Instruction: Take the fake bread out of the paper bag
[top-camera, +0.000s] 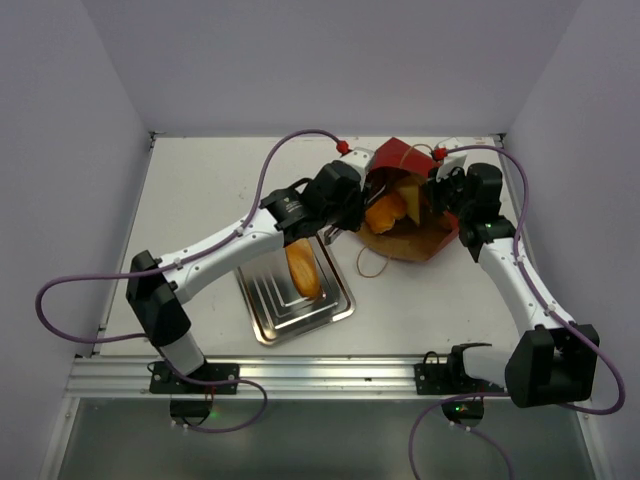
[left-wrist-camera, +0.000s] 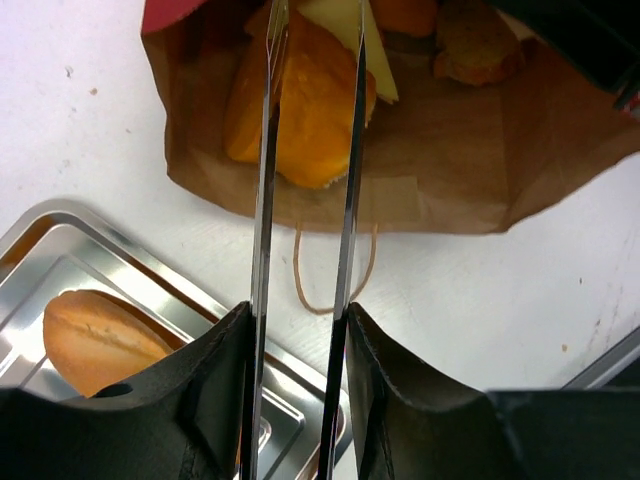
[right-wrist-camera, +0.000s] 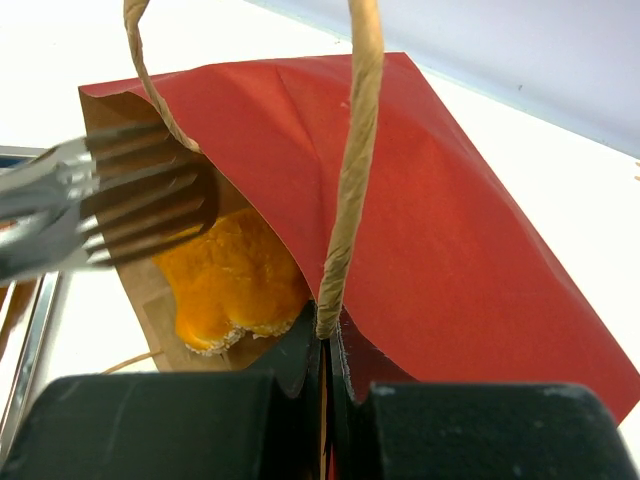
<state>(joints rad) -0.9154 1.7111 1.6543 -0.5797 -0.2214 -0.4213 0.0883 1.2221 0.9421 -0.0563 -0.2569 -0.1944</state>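
top external view gives us the table, then the bag lying on its side, mouth toward the tray. one loaf lies on the tray and more bread sits inside the bag. our right gripper pinches the bag's upper edge. our left gripper reaches into the mouth, fingers narrowly parted over the bread.

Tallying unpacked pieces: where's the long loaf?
Top view: the loaf lies in the tray, centre-left of the table, just left of the bag.
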